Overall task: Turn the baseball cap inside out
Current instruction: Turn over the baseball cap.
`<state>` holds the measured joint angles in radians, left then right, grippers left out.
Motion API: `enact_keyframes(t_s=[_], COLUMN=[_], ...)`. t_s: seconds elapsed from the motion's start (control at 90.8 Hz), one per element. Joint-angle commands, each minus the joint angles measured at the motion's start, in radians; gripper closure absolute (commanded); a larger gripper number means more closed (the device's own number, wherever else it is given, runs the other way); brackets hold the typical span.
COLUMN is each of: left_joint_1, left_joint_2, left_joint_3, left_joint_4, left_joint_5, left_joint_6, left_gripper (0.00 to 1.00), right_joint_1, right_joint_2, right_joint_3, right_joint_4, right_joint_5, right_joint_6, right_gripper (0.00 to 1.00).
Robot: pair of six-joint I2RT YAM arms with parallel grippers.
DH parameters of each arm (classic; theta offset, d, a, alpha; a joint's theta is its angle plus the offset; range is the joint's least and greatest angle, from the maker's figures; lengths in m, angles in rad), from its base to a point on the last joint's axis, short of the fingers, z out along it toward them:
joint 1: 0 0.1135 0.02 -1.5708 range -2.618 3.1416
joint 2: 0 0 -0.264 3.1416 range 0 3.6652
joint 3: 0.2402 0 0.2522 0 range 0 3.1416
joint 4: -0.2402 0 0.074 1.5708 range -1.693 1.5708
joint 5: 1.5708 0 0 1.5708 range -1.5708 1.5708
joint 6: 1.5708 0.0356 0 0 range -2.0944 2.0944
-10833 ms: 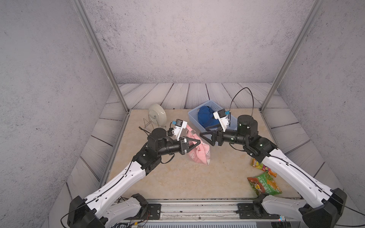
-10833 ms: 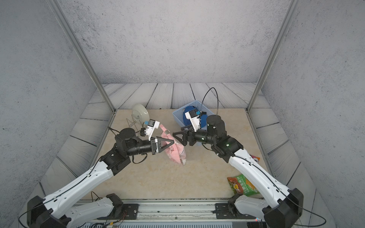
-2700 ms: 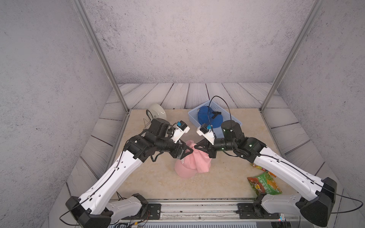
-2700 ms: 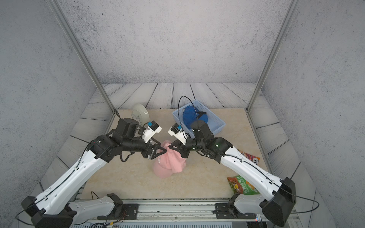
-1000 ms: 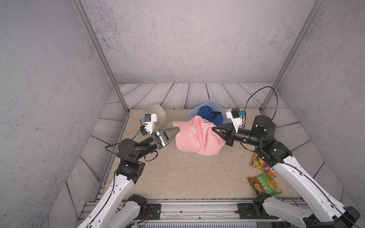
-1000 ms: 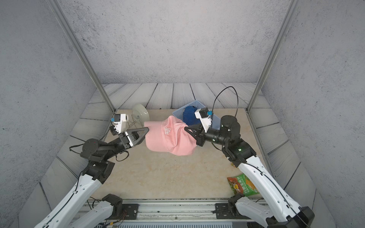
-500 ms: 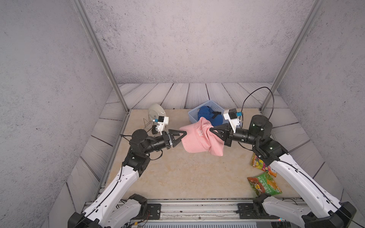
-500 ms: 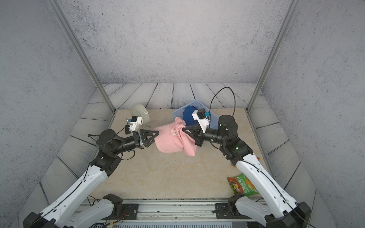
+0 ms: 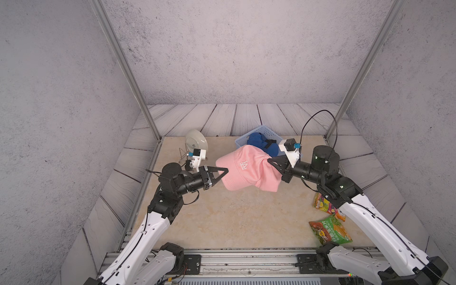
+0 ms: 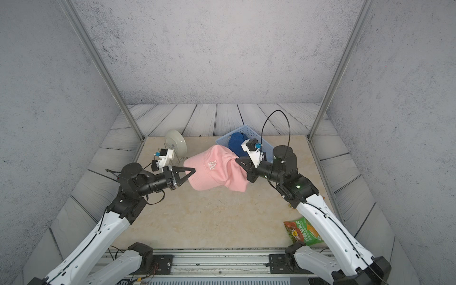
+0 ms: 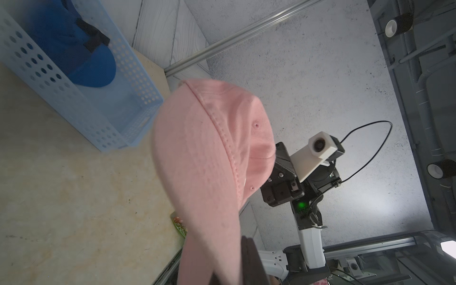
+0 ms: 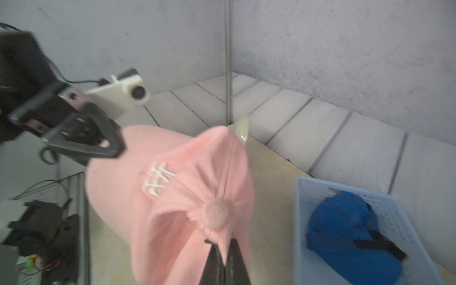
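1. I have the baseball cap (image 9: 246,170) hanging clear of the surface (image 9: 234,222), strung between the left arm (image 9: 182,183) and the right arm (image 9: 308,170). It sits just in front of the blue basket (image 9: 261,129), which holds a blue cap (image 9: 259,143). In both top views the outer face with the white embroidery (image 10: 212,165) is up, so I judge it already turned right side out.
2. The cap's long axis runs brim to crown, across the workspace. The brim (image 11: 209,222) is at the left arm's end and the crown at the right arm's end. The two sets of jaws point at each other along that line.
3. The right jaws are clenched on a pinch of crown fabric just beside the top button (image 12: 217,213), as the right wrist view shows plainly.
4. The left jaws are closed, with their tips at the brim edge. In the left wrist view the brim runs down alongside one dark finger (image 11: 251,259). I read that as a pinch on the brim, though the contact itself is cut off.
5. What the next move turns on: the crown's opening faces away from the cameras, and I cannot see into it. The right jaws grip from outside, so in my judgement the crown must travel along that axis away from the brim, with the left arm anchoring.
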<state>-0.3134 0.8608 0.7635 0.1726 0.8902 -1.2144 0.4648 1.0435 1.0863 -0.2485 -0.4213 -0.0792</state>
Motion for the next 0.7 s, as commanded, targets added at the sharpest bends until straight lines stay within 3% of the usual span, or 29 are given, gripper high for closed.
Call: enact_keyframes(t_s=[0.0,0.066,0.121,0.22,0.44,0.55,0.694], left_joint_1=[0.050,0.052,0.052,0.053,0.053,0.053,0.053], left_joint_2=[-0.039,-0.034,-0.025,-0.004,0.034,0.062,0.077], left_joint_3=[-0.011,-0.008,0.003,0.040,0.089,0.091,0.101], left_joint_4=[-0.012,-0.012,-0.025,-0.103,-0.225,-0.191,-0.138], left_joint_5=[0.031,0.056,0.077,0.121,0.210,0.250,0.268], left_joint_6=[-0.005,-0.003,0.016,0.108,0.336,0.342,0.316], left_gripper=[1.00,1.00,1.00,1.00,1.00,1.00,1.00], right_joint_1=[-0.048,-0.059,-0.058,-0.059,-0.059,-0.057,-0.059], right_joint_2=[-0.020,-0.025,-0.039,-0.072,-0.057,-0.007,0.021], right_joint_3=[-0.026,-0.018,-0.018,-0.038,-0.086,-0.106,-0.160], right_joint_4=[-0.113,-0.139,-0.139,-0.094,0.023,0.081,0.095], right_joint_5=[0.223,0.182,0.118,-0.005,-0.211,-0.369,-0.349], right_joint_6=[-0.050,-0.020,0.027,0.165,0.679,0.779,0.863], right_gripper=[0.86,0.68,0.41,0.26,0.21,0.23,0.29])
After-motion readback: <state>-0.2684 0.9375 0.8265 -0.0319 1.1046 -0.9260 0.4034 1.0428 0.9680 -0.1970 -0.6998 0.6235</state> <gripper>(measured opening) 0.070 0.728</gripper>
